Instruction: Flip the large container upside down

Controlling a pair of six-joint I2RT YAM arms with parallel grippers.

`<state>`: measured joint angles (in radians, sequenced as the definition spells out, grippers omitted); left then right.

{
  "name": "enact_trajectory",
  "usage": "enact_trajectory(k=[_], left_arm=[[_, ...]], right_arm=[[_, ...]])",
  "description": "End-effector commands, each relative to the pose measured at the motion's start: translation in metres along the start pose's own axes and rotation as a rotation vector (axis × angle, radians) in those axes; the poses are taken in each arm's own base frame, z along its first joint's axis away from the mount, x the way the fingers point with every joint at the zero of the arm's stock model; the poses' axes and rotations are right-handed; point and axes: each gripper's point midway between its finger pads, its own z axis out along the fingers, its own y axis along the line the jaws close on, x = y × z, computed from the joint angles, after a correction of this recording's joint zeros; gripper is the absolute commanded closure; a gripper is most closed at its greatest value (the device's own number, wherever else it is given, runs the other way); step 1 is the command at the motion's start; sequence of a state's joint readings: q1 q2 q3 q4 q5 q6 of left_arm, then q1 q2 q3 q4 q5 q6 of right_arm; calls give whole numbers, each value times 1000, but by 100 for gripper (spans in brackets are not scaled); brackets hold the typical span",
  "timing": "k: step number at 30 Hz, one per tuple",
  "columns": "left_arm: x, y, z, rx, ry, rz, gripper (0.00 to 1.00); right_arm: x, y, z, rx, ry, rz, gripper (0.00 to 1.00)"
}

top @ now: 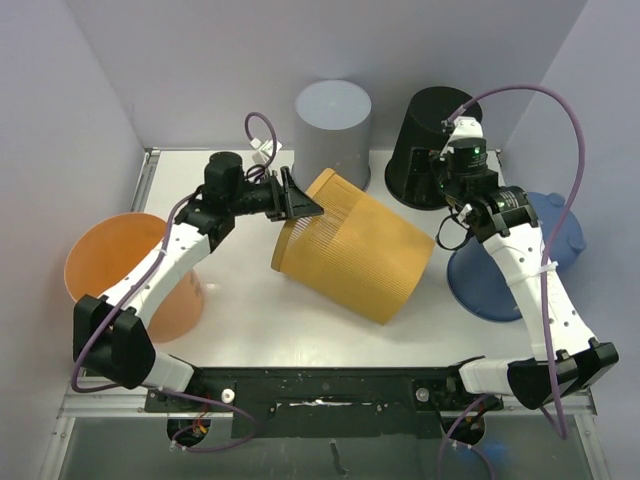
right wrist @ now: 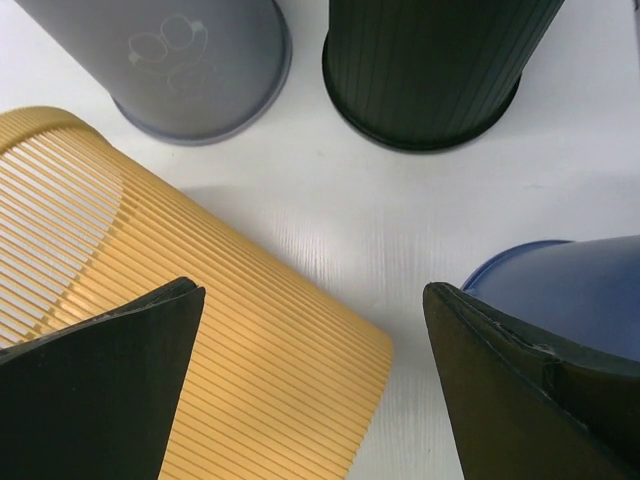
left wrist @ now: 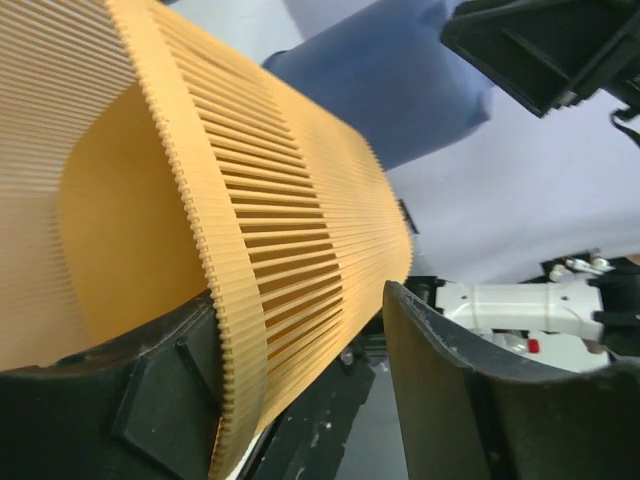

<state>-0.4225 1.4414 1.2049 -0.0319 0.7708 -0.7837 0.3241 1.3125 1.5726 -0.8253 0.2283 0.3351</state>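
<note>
The large container (top: 350, 245), a yellow slatted bin, lies on its side in the middle of the table with its open mouth toward the back left. My left gripper (top: 298, 203) sits at that mouth and is open. In the left wrist view the container's rim (left wrist: 225, 330) rests against the left finger (left wrist: 150, 400), and a gap separates its wall from the right finger (left wrist: 450, 400). My right gripper (top: 452, 185) hangs open above the table to the right of the container's closed end (right wrist: 200, 330), with nothing between its fingers (right wrist: 100, 390).
An orange bin (top: 120, 270) stands at the left beside my left arm. At the back stand a grey bin (top: 333, 115) and a black bin (top: 430, 140), both upside down. A blue bin (top: 500, 270) lies under my right arm.
</note>
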Motion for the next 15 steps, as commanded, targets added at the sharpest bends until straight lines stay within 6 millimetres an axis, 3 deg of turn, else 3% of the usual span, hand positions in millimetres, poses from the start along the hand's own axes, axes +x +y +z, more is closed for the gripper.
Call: enact_trajectory(k=[1, 5, 13, 15], left_arm=[[-1, 18, -19, -166, 25, 186, 39], [-3, 52, -30, -360, 57, 244, 33], [-12, 76, -48, -535, 75, 334, 32], [-14, 77, -50, -549, 75, 342, 32]], right_arm=[[3, 10, -6, -60, 0, 31, 2], [16, 15, -8, -81, 49, 65, 2], [64, 18, -17, -23, 151, 203, 2], [76, 10, -21, 57, 173, 248, 2]])
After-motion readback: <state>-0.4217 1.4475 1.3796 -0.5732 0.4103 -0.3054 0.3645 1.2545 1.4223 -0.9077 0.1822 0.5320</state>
